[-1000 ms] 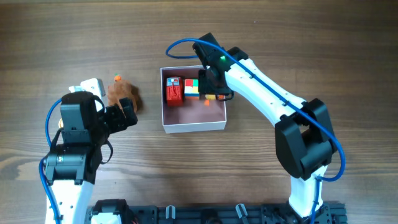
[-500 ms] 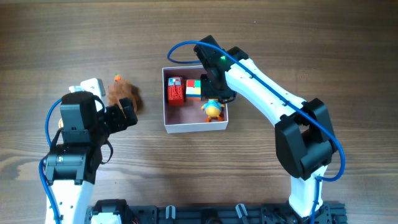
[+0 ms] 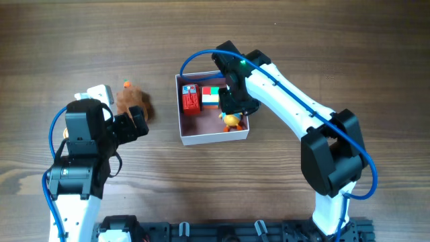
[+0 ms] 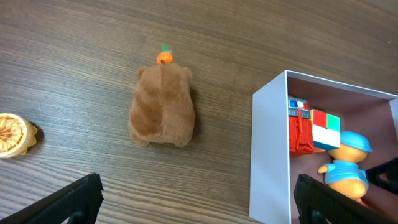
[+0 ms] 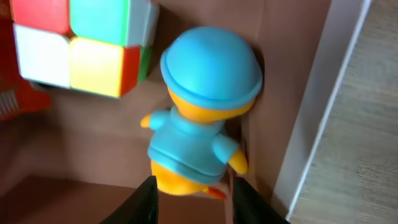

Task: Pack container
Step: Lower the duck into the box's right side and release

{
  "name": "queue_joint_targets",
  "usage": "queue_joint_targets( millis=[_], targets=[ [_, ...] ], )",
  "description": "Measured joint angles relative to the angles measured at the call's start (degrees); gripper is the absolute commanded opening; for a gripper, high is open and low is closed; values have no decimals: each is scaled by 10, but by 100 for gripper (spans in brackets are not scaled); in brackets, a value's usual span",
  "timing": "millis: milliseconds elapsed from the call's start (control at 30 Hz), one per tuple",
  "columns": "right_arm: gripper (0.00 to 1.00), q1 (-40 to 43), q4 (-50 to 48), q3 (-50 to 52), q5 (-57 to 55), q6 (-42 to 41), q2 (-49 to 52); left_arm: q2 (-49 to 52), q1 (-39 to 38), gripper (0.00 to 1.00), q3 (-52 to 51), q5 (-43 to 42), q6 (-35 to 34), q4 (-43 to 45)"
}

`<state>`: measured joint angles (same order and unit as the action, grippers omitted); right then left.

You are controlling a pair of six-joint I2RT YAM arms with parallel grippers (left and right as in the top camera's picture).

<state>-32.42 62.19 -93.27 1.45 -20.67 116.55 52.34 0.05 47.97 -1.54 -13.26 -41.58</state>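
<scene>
The container (image 3: 213, 137) is a square white-walled box with a pink floor, in the overhead view at mid-table. In it lie a red toy (image 3: 189, 99), a colour cube (image 3: 210, 96) and a yellow duck in blue hat and shirt (image 3: 231, 122). My right gripper (image 5: 193, 202) is open over the box's right side, with its fingertips on either side of the duck's (image 5: 205, 118) lower end. The duck lies against the right wall (image 5: 317, 118). My left gripper (image 4: 199, 208) is open and empty above the table, left of the box, near a brown plush toy (image 4: 161, 106).
The plush (image 3: 132, 101) lies left of the box with a small orange piece (image 4: 164, 57) at its far end. A gold round object (image 4: 13, 134) lies further left. A white object (image 3: 99, 91) sits behind my left arm.
The duck has come into view on the box floor at the right wall, and the right gripper, which has shifted slightly, is closing. The left arm has not moved.
</scene>
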Motion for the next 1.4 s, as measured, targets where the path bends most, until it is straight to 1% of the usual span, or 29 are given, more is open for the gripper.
queue_joint_targets(
  millis=[100,167,233,267,300,500,900,1100,1200,1267,1400],
  targets=[
    [34,0,-33,34,1,-7,-3,0,0,100,0,0,0,0],
    [27,0,-46,62,1,-11,-3,0,0,100,0,0,0,0],
    [17,0,-56,73,0,-15,-3,0,0,100,0,0,0,0],
    [8,0,-59,73,0,-16,-3,0,0,100,0,0,0,0],
    [4,0,-64,73,0,-16,-3,0,0,100,0,0,0,0],
    [4,0,-89,75,0,-20,-3,0,0,100,0,0,0,0],
    [4,0,-146,75,-54,-22,-3,0,0,100,0,0,0,0],
    [4,0,-153,75,-56,-22,-3,0,0,100,0,0,0,0],
    [4,0,-183,77,-56,-19,-3,0,0,100,0,0,0,0],
    [4,0,-221,77,-57,-15,-3,0,0,100,0,0,0,0],
    [4,0,-250,78,-62,-10,-3,0,0,100,0,0,0,0]
  ],
)
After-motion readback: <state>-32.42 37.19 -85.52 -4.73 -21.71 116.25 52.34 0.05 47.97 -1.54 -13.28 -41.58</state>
